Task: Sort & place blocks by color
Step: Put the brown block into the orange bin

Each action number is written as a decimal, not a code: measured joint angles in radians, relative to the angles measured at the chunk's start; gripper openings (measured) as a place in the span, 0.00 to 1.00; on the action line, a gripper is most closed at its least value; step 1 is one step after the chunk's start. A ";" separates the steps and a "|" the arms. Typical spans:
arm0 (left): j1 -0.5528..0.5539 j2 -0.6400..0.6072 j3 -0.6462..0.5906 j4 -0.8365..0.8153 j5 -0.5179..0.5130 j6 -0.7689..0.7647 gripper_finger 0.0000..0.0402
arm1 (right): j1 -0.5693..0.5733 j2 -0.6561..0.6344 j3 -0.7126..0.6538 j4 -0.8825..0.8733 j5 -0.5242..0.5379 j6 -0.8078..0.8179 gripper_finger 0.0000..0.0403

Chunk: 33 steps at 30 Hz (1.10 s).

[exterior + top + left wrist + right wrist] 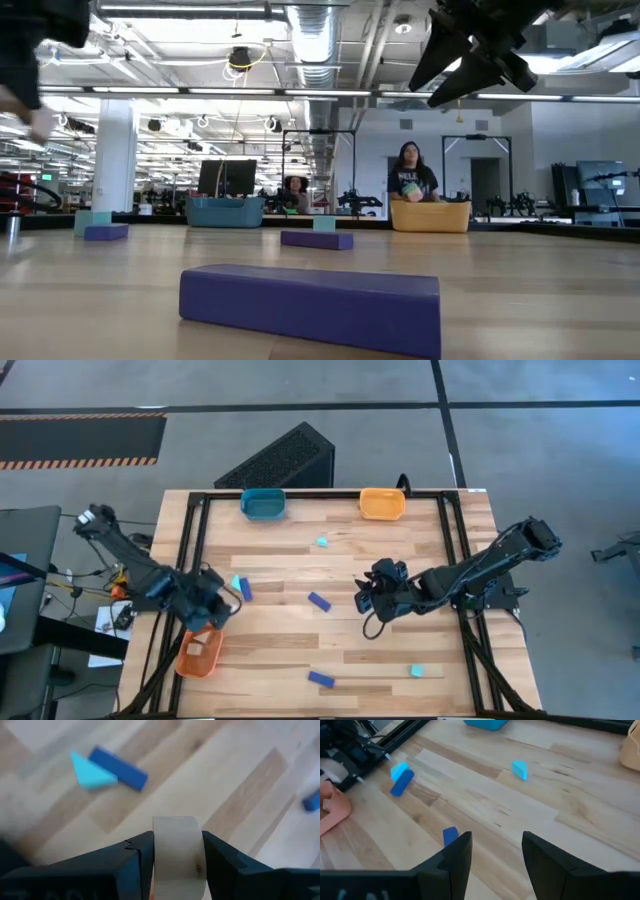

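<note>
Over the table's left edge, your left arm reaches in from the side with its elbow bent, and the left gripper hangs just above the orange tray at the near-left corner. Its fingers are pinched on a pale wooden block, held upright between them, clear of the table. Just beside that gripper lie a dark blue bar and a light cyan chunk, touching each other.

Your right arm stretches in from the right edge, low and nearly straight, to the right gripper near the table's middle. Its fingers are spread apart with nothing between them, raised off the wood.

A second blue bar sits just beside that gripper. A third blue bar lies near the front edge, another cyan chunk to its right, and one more cyan chunk toward the back, near the teal tray and the yellow tray.
</note>
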 joint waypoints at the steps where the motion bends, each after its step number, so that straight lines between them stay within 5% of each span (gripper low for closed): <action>1: -0.022 0.000 -0.010 0.001 0.007 -0.025 0.27 | -0.001 0.000 0.000 0.000 0.000 0.005 0.48; 12: -0.146 0.000 -0.099 0.032 0.023 -0.193 0.28 | -0.058 0.000 0.000 0.006 -0.013 -0.005 0.48; 33: -0.254 0.000 -0.233 0.193 0.206 -0.420 0.29 | -0.101 0.001 0.000 0.011 -0.115 -0.104 0.47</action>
